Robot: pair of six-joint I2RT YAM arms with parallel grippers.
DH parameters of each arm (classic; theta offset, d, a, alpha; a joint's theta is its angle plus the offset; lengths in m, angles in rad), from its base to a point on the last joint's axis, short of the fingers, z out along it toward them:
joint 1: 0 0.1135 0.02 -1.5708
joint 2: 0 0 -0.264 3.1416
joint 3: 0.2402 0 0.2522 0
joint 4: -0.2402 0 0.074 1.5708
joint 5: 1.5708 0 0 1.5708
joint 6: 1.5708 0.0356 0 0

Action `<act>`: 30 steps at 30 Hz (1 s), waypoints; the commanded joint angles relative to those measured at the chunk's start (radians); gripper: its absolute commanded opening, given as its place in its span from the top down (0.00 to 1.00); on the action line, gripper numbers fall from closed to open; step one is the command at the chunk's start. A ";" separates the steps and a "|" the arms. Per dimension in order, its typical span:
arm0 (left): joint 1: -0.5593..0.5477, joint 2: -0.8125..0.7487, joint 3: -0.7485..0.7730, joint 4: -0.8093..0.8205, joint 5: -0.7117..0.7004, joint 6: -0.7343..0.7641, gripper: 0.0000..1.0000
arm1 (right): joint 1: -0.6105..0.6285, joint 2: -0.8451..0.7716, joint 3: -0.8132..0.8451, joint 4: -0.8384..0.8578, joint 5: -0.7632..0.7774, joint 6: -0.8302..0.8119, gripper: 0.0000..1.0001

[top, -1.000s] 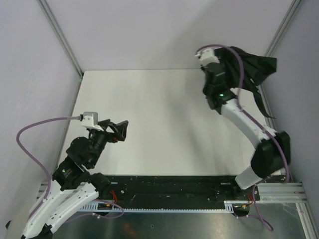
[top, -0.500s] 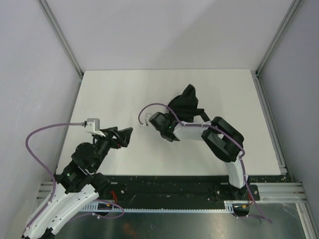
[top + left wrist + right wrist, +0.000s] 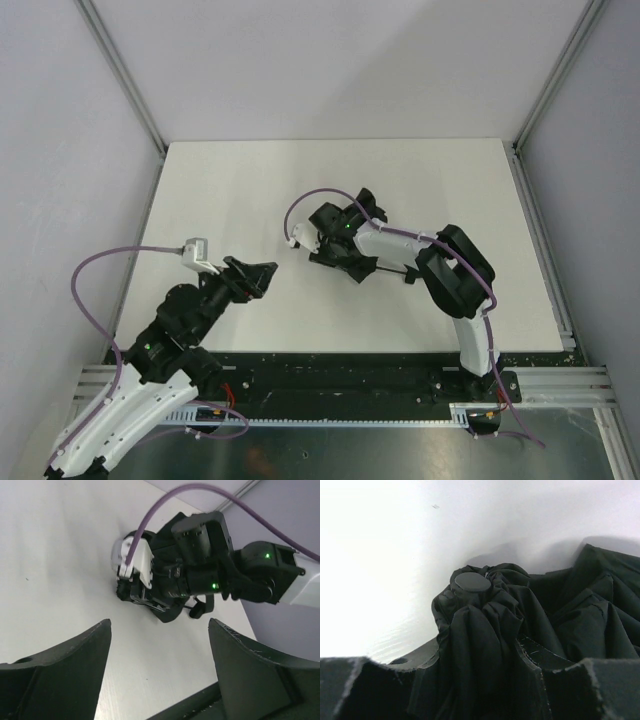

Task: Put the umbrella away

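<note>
The right gripper [image 3: 485,672] of a two-armed table-mounted robot clamps a black folding umbrella [image 3: 485,630] near the middle of a white table [image 3: 230,190]. Bunched folds of matte canopy fill the gap between its two dark fingers [image 3: 592,680]. A flat round black cap [image 3: 470,582] at the tip of the umbrella points away from the wrist, low over the table surface. More pleated fabric spreads to the right of the cap, down by the table. From overhead, the white-and-black right arm [image 3: 455,285] doubles back over the table's near half and covers most of the umbrella.

The left gripper [image 3: 159,625] hangs over the table's near left part with its black fingers [image 3: 75,665] spread wide and nothing between them. It faces the right arm's wrist and stands apart from it. A purple cable [image 3: 150,515] loops over the table into a white housing [image 3: 132,560] on that wrist, and two small green lights [image 3: 266,556] glow on the wrist's black body.
</note>
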 commanded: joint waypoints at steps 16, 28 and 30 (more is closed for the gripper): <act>0.020 0.481 -0.123 0.172 0.101 -0.776 0.02 | -0.145 0.290 0.002 -0.261 -0.910 0.245 1.00; 0.094 0.977 -0.092 0.627 0.299 -0.872 0.01 | -0.159 0.252 -0.032 -0.182 -0.903 0.264 1.00; 0.091 1.013 -0.106 0.672 0.287 -0.903 0.01 | -0.161 0.241 -0.035 -0.172 -0.908 0.265 1.00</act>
